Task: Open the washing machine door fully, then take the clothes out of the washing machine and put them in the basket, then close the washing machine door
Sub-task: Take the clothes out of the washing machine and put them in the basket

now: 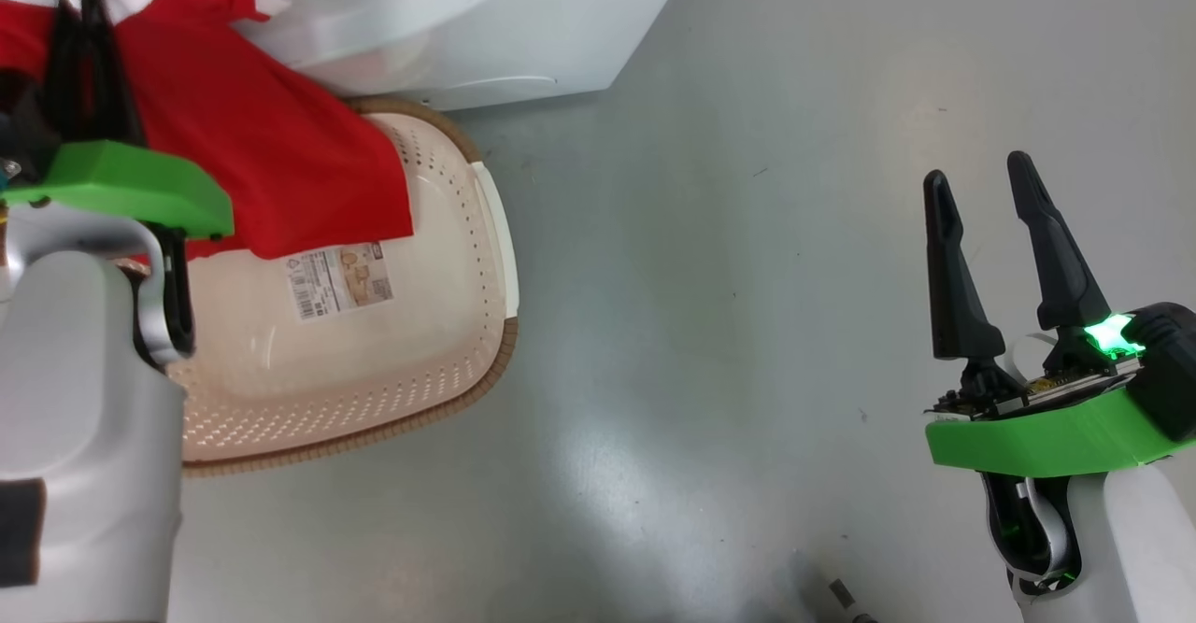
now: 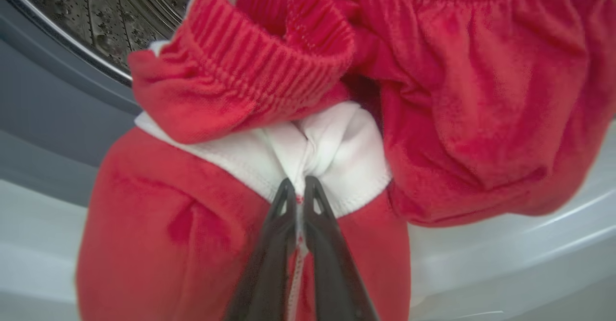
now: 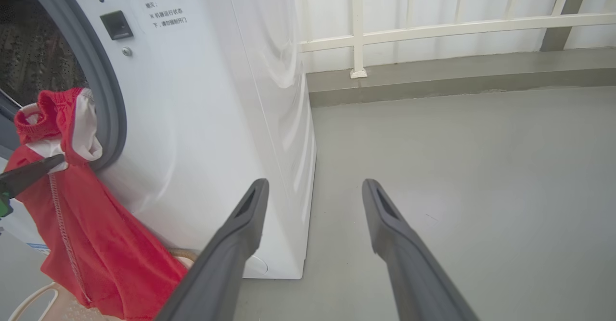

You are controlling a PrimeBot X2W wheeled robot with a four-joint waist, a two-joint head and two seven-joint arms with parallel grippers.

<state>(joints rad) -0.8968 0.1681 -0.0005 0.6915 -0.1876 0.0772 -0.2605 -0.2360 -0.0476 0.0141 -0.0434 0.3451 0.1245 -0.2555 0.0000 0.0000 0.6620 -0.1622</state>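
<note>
Two dark fingers of the left gripper (image 2: 299, 181) are clenched on a fold of white panel in the clothes (image 2: 183, 234). The bundle is draped out of the washing machine (image 3: 207, 119) over the grey gasket (image 3: 107, 99), with the steel drum (image 2: 96, 13) behind it. One red length is hung down the white front, and its lower end is seen over the near-machine side of the basket (image 1: 495, 231); whether it rests on the basket's bottom cannot be told. The basket is stood on the floor (image 1: 747, 324), close against the foot of the machine. The step in hand is judged to be drawing the clothes out of the drum and into the basket. Only a narrow pinch of fabric is held, so a slow, steady pull outward and slightly upward would be advised, so that the ribbed waistband is lifted clear of the gasket rather than dragged across it. The bundle should then be carried over the middle of the basket before the fingers are released, lest trailing fabric be spilled onto the floor. Apart from that red end, only a sticker (image 1: 338, 279) is seen in the basket. Whether more clothes lie deeper in the drum cannot be told. The fingers of the right gripper (image 1: 976, 175) are spread apart with nothing between them, and it is poised over the floor, well apart from the basket.
</note>
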